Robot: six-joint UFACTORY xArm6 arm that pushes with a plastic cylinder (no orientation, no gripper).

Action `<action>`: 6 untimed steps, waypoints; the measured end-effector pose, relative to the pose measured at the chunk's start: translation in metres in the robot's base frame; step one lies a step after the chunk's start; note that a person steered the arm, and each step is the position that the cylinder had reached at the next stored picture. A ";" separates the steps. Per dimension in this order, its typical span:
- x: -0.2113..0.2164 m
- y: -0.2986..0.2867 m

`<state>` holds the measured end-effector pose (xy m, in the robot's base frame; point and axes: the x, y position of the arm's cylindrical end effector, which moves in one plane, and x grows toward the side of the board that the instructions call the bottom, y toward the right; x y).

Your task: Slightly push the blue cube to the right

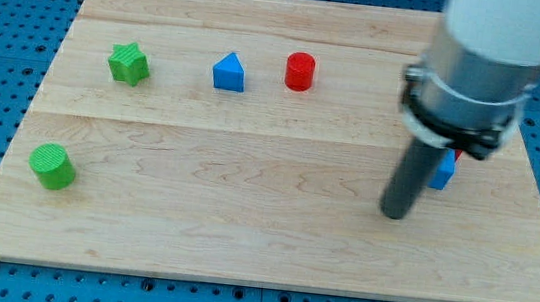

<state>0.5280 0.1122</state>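
Note:
The blue cube (443, 170) lies at the view's right on the wooden board (242, 229), mostly hidden behind the rod and the arm's body. A sliver of red shows just above it, too hidden to name. My tip (395, 213) rests on the board just left of and below the blue cube, close to it; I cannot tell whether the rod touches the cube.
A blue house-shaped block (229, 72) and a red cylinder (299, 72) sit at the view's top middle. A green star (129, 64) is at the top left. A green cylinder (52, 166) is at the lower left.

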 end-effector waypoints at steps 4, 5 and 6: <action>-0.041 0.041; -0.041 0.067; -0.030 0.063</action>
